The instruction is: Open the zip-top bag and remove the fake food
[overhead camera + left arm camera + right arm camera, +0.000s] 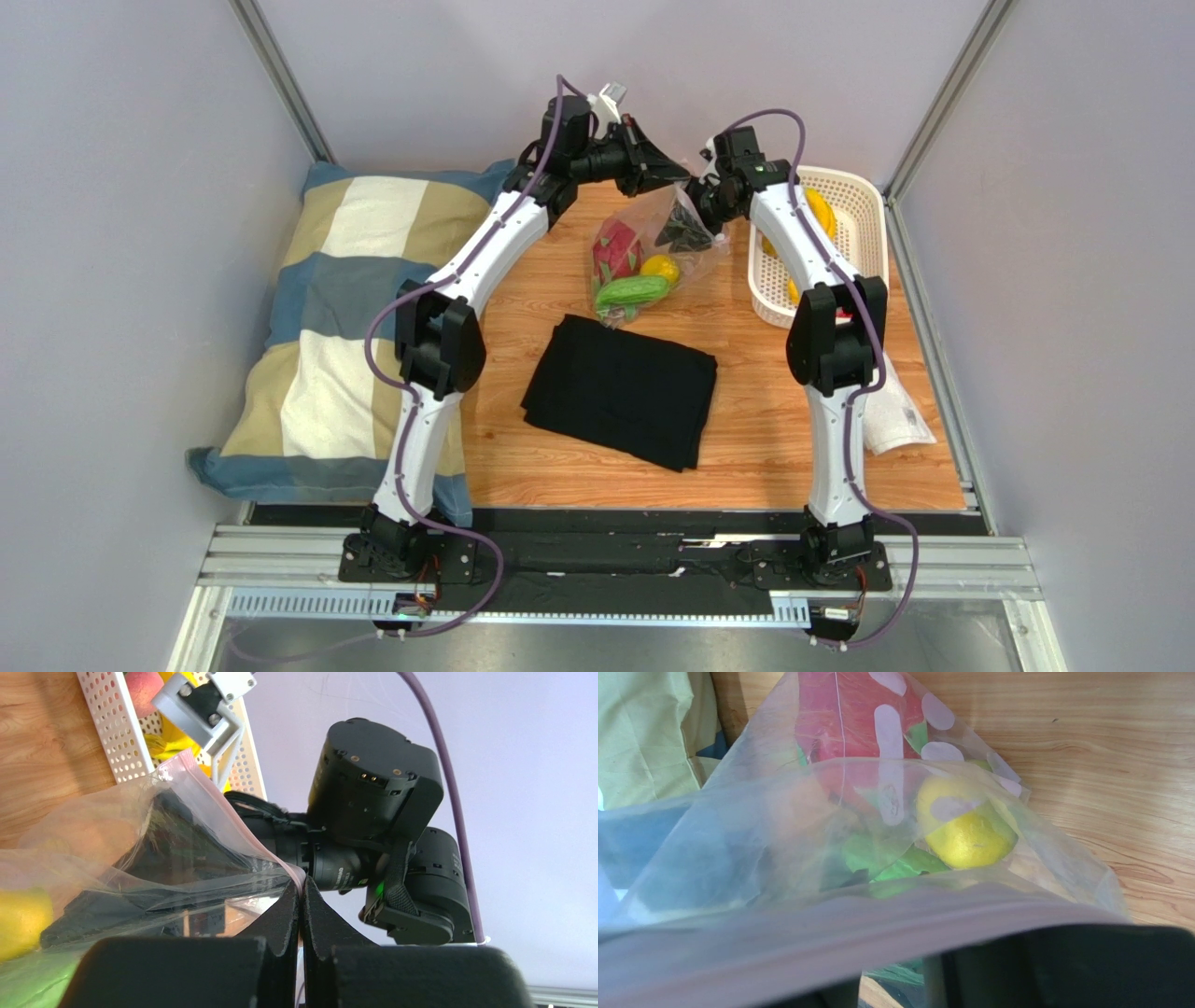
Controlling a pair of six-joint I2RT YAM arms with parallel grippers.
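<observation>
The zip-top bag (671, 231) is held up off the wooden table at the back centre. It holds fake food: a pink-red fruit (617, 252), a yellow piece (659, 268) and a green piece (631, 291). My left gripper (659, 165) is shut on the bag's pinkish zip strip (277, 857), which runs into the closed jaws of the left gripper (302, 885). My right gripper (704, 203) is inside the bag's top. In the right wrist view the strip (878, 927) lies across the right gripper (896, 980), hiding its tips. A gap shows between its fingers, and the yellow fruit (966, 836) lies inside the bag.
A white perforated basket (859, 196) with yellow pieces stands at the back right, close to the right arm. A folded black cloth (622, 389) lies mid-table. A checked pillow (351, 322) fills the left side. A crumpled white object (895, 417) lies at the right edge.
</observation>
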